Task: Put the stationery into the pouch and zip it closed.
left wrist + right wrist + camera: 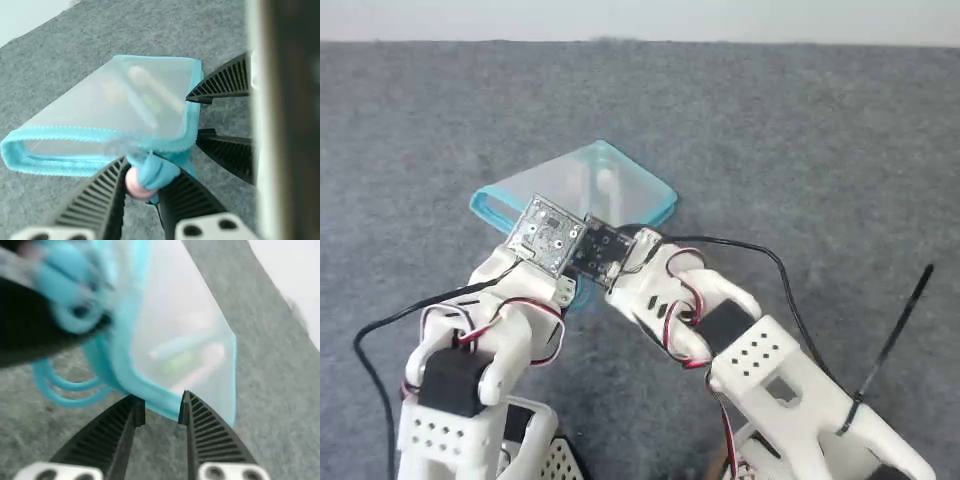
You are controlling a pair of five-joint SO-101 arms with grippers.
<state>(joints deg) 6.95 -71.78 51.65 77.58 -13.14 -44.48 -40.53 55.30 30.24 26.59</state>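
The worktop [800, 150] is covered in grey, felt-like carpeting with a short, speckled nap. Two white plastic arms lean in over it, the left arm [490, 340] and the right arm [760, 370]. Each carries a bare circuit board [548, 235] at the wrist, and a thin black cable [770, 270] trails off the right one.

The pouch [590, 185] hangs tilted in the air just beyond both wrists. It is a soft, frosted, see-through rectangle bound in a stitched teal edging. The stationery [150, 90] is inside and shows through the wall as pale, slim stick shapes, one greenish.

The left end effector [145, 175] has black ribbed fingers that are clamped together on the zip tab [152, 167], a bunched teal tab at the pouch's near corner. A small rounded pink piece [134, 184] is squeezed in beside it. Teal cord loops [65, 387] hang under that corner.

The right end effector [160, 405] sits at the neighbouring side. Its two ribbed fingers are apart, and their tips are right at the teal edging, which runs across the gap between them.
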